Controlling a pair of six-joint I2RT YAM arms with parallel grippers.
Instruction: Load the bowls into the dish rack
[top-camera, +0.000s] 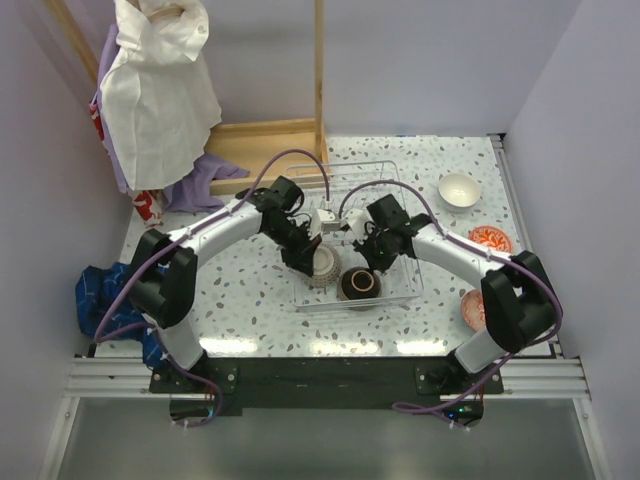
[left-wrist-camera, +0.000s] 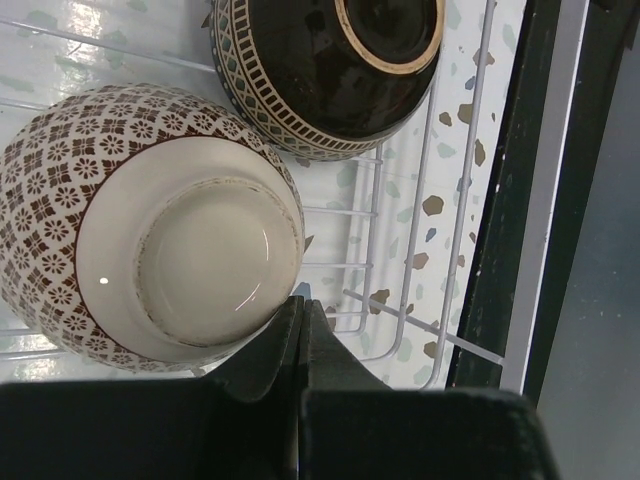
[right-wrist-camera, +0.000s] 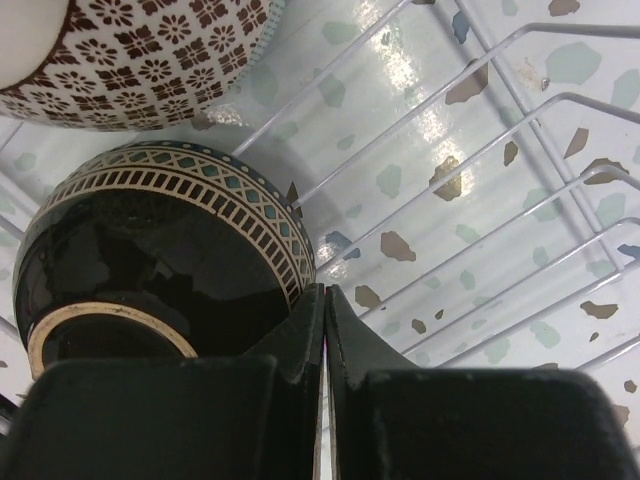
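Observation:
The wire dish rack (top-camera: 400, 180) sits mid-table. Two bowls rest upside down inside it, side by side: a brown-and-white patterned bowl (top-camera: 323, 268) (left-wrist-camera: 150, 230) (right-wrist-camera: 150, 60) and a black bowl with a banded rim (top-camera: 359, 284) (left-wrist-camera: 330, 70) (right-wrist-camera: 150, 260). My left gripper (top-camera: 303, 262) (left-wrist-camera: 303, 305) is shut and empty, its tips beside the patterned bowl's base. My right gripper (top-camera: 372, 262) (right-wrist-camera: 324, 292) is shut and empty, right next to the black bowl's side. Outside the rack on the right lie a white bowl (top-camera: 459, 189), a red-patterned bowl (top-camera: 489, 239) and a pink bowl (top-camera: 474, 308).
A wooden frame (top-camera: 320, 90) stands behind the rack, with a white cloth (top-camera: 160, 90) hung at the back left and a purple cloth (top-camera: 205, 185) below it. A blue cloth (top-camera: 105, 290) lies at the left edge. The table's dark front edge (left-wrist-camera: 510, 250) runs close to the rack.

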